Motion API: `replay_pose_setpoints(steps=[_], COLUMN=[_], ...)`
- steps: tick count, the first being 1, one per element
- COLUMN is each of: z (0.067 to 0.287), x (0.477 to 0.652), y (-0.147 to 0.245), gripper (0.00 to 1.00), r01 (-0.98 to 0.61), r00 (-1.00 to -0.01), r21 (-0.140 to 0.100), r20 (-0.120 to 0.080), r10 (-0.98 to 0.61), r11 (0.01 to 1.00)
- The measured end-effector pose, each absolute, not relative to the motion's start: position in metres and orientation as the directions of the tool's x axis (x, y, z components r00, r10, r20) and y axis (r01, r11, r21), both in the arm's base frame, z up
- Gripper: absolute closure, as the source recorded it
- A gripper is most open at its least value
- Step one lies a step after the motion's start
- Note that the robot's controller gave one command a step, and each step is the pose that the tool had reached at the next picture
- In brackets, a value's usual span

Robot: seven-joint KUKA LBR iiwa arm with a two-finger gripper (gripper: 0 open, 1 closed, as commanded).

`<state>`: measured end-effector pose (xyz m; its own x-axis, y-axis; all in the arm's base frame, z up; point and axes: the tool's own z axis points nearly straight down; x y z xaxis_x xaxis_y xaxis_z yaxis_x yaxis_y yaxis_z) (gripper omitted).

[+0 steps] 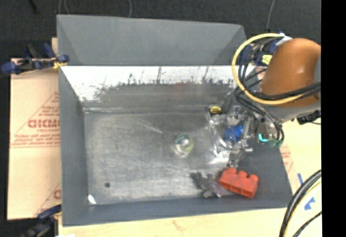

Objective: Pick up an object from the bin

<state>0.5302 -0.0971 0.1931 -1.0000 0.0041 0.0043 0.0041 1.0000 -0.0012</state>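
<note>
**Camera view**

**Container.** Grey metal bin (130, 176), open at the top, with sloped walls. The floor is scuffed and mostly bare. Three loose things lie on the floor:

- (a) A red toy brick (238, 182) with studs along its upper edge. It lies at a slant in the near right corner of the floor.
- (b) A small dark grey piece (206, 183) of irregular outline, its kind not identifiable. It lies just left of the brick; whether the two touch cannot be told.
- (c) A clear rounded thing (184, 144) with a faint green tint. It sits near the middle of the floor, well apart from (a) and (b).

**Robot.** The arm enters from the right, with its orange cover (289, 71) and looped cables above the bin's right wall. The gripper (232, 154) is low inside the bin on the right side. It lies between the clear rounded thing and the right wall, with the red toy brick just beyond it toward the near edge. Whether it is spread or pressed together cannot be told.

**Progress (judged).**
- Done: the gripper is down among the contents.
- Not done: nothing is seen lifted, and all three things rest on the floor.
- The red toy brick is nearest the gripper and looks the likeliest pick.
- Left to do: a grasp and a lift clear of the bin.
</note>
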Motion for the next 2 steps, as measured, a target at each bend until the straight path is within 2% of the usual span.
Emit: replay_pose_setpoints(steps=[1,2], z=[0.072,0.102], x=[0.494,0.473], y=[-0.077,-0.060], gripper=[0.00,0.00], r01=[-0.137,-0.173], r00=[-0.990,-0.985], r21=[-0.005,-0.002], r20=[-0.013,-0.004], r10=[-0.137,-0.173], r11=[0.991,0.985])
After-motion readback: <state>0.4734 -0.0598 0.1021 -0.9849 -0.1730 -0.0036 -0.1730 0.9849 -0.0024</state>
